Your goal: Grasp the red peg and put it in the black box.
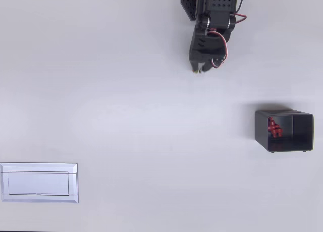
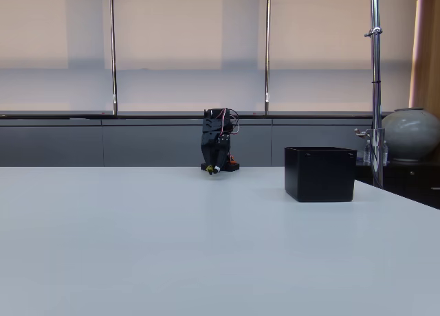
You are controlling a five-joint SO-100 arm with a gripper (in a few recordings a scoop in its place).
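My gripper (image 1: 201, 68) hangs folded near the far edge of the table (image 1: 151, 121), tips pointing down toward the surface; in the fixed view (image 2: 214, 169) it sits low over the tabletop at the far edge. Whether my jaws are apart or together I cannot tell: the tips are small and dark in both views. Nothing is visible between them. Red and white cables loop along my wrist in the overhead view.

The black box (image 1: 284, 130) stands near the right edge of the table in the overhead view, well apart from my gripper. In the fixed view the black box (image 2: 320, 173) stands upright on the surface, to the right of my arm, its thin walls matte.

Inside the box, against its left wall in the overhead view, lie small red pieces (image 1: 274, 128) bunched together. The red peg appears to be among them, but I cannot separate one piece from another at this size.

A flat white rectangular plate (image 1: 39, 182) lies at the left edge of the table, toward the near corner in the overhead view, well apart from box and gripper.
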